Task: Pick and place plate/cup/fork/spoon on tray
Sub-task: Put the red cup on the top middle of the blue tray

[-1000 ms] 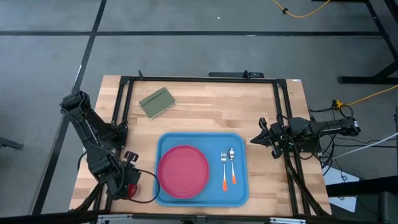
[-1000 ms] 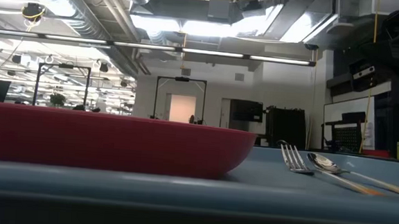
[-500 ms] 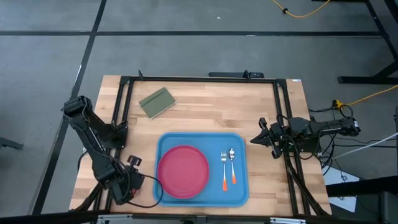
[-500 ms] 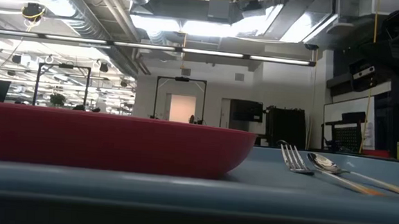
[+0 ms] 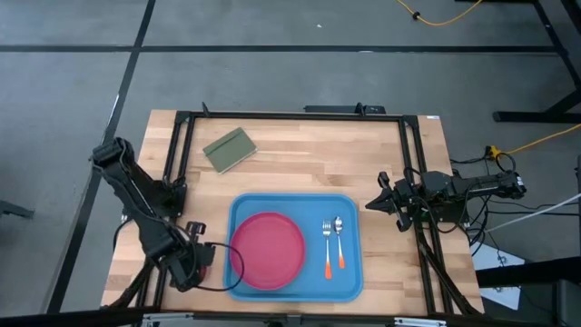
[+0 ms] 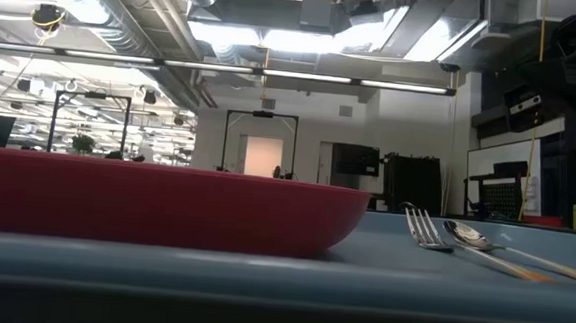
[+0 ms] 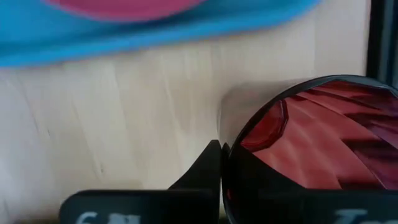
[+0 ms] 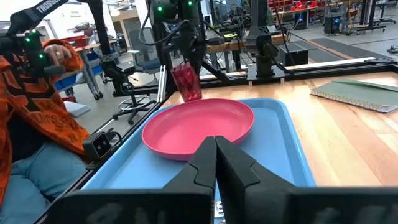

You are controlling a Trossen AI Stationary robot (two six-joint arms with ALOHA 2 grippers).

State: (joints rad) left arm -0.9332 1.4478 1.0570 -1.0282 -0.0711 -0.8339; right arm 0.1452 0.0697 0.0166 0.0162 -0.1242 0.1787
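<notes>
Gripping the cup [image 8: 187, 81] beside the tray [image 5: 349, 282], left tool [image 5: 198, 263] clamped, right tool [image 5: 374, 203] closed empty, no readable labels

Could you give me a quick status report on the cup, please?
Left gripper shut on the cup, beside the tray. Right gripper shut, waiting right of the tray. Plate, fork, spoon on the tray.

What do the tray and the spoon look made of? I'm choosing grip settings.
The tray looks like moulded plastic: uniform blue, smooth, with rounded corners and a raised edge. The spoon appears to be polished metal: silver with an orange handle end, with bright reflections on its bowl.
</notes>
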